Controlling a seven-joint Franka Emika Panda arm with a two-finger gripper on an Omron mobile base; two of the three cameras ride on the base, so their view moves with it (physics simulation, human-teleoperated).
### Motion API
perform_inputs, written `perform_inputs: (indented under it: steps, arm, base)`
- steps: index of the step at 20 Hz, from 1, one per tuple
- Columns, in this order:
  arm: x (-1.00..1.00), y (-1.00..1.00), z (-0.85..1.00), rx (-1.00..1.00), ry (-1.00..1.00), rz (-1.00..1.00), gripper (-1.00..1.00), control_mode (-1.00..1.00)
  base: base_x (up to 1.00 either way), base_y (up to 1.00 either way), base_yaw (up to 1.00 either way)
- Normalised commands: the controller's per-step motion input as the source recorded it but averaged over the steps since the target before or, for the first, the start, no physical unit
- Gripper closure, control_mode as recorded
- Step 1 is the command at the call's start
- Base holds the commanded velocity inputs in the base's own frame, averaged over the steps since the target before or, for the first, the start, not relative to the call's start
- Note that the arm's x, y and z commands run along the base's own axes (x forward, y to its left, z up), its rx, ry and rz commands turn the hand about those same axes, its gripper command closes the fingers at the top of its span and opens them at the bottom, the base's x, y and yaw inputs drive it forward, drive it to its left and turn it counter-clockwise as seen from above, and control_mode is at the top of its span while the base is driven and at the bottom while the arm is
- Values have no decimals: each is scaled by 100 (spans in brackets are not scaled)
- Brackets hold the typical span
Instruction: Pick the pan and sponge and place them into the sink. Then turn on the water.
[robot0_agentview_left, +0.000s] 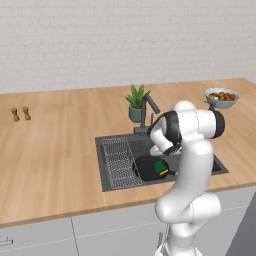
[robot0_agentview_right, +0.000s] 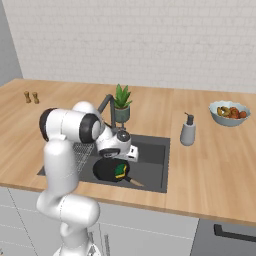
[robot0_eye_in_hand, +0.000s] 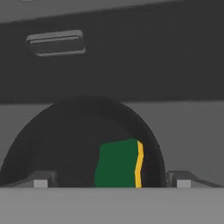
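Note:
The black pan (robot0_agentview_left: 146, 170) lies flat on the bottom of the dark grey sink (robot0_agentview_left: 101, 167), beside the wire rack. The green and yellow sponge (robot0_agentview_left: 160, 166) rests inside the pan at its right side. In the right base view the pan (robot0_agentview_right: 106, 171) and the sponge (robot0_agentview_right: 120, 171) sit below my white hand. My gripper (robot0_eye_in_hand: 112, 182) hangs open just above the pan (robot0_eye_in_hand: 61, 144), and the sponge (robot0_eye_in_hand: 117, 164) lies free below its wide-apart fingertips (robot0_eye_in_hand: 40, 181). No water runs from the faucet (robot0_agentview_left: 148, 106).
A wire dish rack (robot0_agentview_left: 119, 162) fills the sink's left part. A potted plant (robot0_agentview_left: 136, 102) stands behind the faucet, a soap dispenser (robot0_agentview_right: 188, 130) right of the sink, a fruit bowl (robot0_agentview_right: 229, 113) farther right. Two shakers (robot0_agentview_left: 20, 114) stand at the far left.

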Motion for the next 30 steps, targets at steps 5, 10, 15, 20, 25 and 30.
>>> perform_inputs:
  steps: [5, 10, 15, 20, 25, 30]
  arm:
    - [-14, -3, 32, 3, -24, 0, -100, -100]
    - [-27, -13, 14, 2, -20, 0, -100, -100]
    - [-20, 0, 12, 3, -20, 0, -100, -100]
    - [-20, -2, 37, 7, -14, 0, -100, -100]
    - [-10, -9, 47, 7, -12, 0, -100, -100]
    - [-28, -9, 32, 3, -17, 0, -100, -100]
  base:
    - [0, 0, 0]
    - [0, 0, 0]
    - [0, 0, 0]
    - [0, 0, 0]
    - [0, 0, 0]
    - [0, 0, 0]
